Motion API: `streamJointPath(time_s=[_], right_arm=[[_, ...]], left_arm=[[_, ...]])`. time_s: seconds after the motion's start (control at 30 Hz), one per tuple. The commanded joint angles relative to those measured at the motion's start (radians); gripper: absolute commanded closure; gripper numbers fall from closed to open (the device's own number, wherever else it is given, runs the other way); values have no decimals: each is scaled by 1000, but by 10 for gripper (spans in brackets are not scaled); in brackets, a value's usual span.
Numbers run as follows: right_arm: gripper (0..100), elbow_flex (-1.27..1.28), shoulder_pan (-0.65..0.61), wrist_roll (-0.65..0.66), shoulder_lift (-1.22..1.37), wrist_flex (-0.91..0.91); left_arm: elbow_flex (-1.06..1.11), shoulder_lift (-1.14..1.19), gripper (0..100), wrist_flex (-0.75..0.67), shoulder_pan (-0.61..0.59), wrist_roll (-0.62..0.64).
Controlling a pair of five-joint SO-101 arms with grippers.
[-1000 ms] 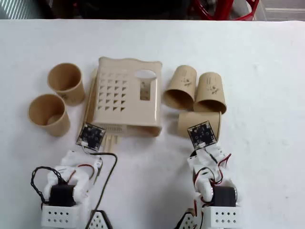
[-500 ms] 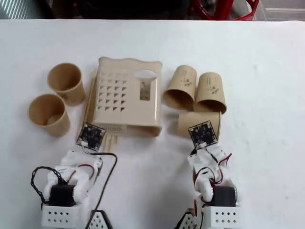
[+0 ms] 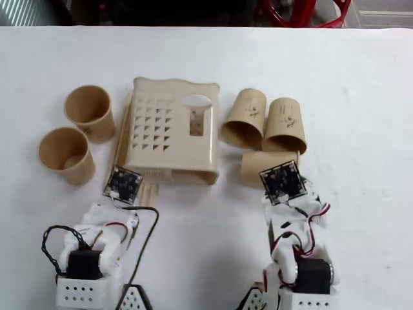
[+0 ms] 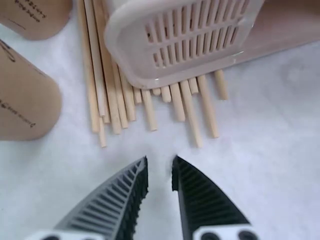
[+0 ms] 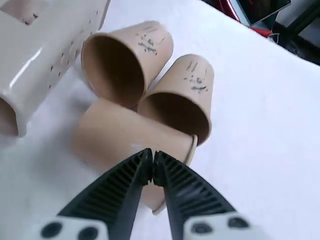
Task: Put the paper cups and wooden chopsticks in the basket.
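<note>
A beige slotted basket (image 3: 173,129) lies on its side mid-table. Wooden chopsticks (image 3: 121,139) lie along its left side, and their ends (image 4: 150,100) stick out from under its rim (image 4: 185,40). Two paper cups (image 3: 89,111) (image 3: 63,154) stand upright to the left. Three cups lie on their sides to the right: two farther ones (image 5: 125,62) (image 5: 182,102) and a nearer one (image 5: 115,137). My left gripper (image 4: 160,161) hovers just short of the chopstick ends, open with a gap between its fingers. My right gripper (image 5: 151,152) is shut, empty, just above the nearest lying cup.
The white table (image 3: 361,97) has wide free room at the far right and behind the basket. Both arm bases sit at the near edge. Red metal tubing (image 3: 303,13) and dark objects lie beyond the table's far edge.
My right arm has swung slightly to the right, its wrist now over the right end of the nearest lying cup. The left arm and all objects stayed put.
</note>
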Motion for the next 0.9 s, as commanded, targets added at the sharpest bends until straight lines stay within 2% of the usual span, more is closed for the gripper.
streamJointPath(time_s=[0.0,0.1,0.27,0.43,0.57,0.63,0.87], right_arm=[[978,-110,-39,14,24,5],[979,-206,-53,-2,133,7],[978,-419,-96,-72,460,-41],[978,-644,-203,-189,782,-39],[978,-766,-289,-226,954,-33],[978,-799,-317,-229,1013,-33],[978,-887,-384,-230,1175,-48]], left_arm=[[-2,7,901,0,5,-5],[-2,7,901,0,5,-5],[-2,7,901,0,5,-5],[-2,7,901,0,4,-3],[-2,7,901,0,-2,-3],[-2,7,901,0,-50,-3],[-2,7,901,0,-367,-3]])
